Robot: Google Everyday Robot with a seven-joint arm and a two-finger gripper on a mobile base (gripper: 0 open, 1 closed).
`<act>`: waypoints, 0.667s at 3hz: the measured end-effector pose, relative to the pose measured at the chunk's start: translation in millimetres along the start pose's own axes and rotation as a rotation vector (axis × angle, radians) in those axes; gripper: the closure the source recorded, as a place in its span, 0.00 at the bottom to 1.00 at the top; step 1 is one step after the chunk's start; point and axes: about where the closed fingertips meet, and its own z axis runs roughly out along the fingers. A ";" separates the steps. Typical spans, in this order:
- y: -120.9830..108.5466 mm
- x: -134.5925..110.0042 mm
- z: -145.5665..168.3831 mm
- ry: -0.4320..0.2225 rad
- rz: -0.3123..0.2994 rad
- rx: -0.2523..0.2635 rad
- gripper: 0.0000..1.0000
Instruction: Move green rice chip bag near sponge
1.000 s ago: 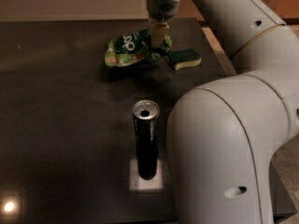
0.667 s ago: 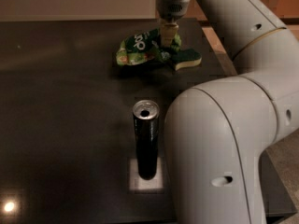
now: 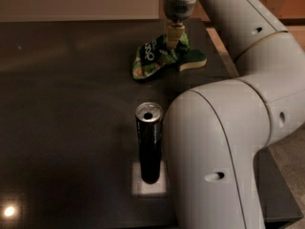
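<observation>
The green rice chip bag (image 3: 149, 58) lies crumpled on the dark table (image 3: 66, 99) at the far side, its right end raised. The sponge (image 3: 193, 59), dark green over pale yellow, sits right beside the bag's right end, touching or nearly so. My gripper (image 3: 174, 41) comes down from above and its fingers are opening at the bag's right end, just left of the sponge. The arm's white links fill the right side of the view.
A tall black can (image 3: 149, 142) with a silver top stands upright near the table's front, on a pale square patch. The table's right edge (image 3: 224, 51) runs just past the sponge.
The gripper has carried the bag to the right, so its end now lies against the sponge. The sponge and the can have stayed put.
</observation>
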 end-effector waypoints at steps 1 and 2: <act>-6.2 -2.8 3.9 -0.007 -0.001 0.020 0.00; -11.2 -5.3 8.2 -0.013 -0.002 0.035 0.00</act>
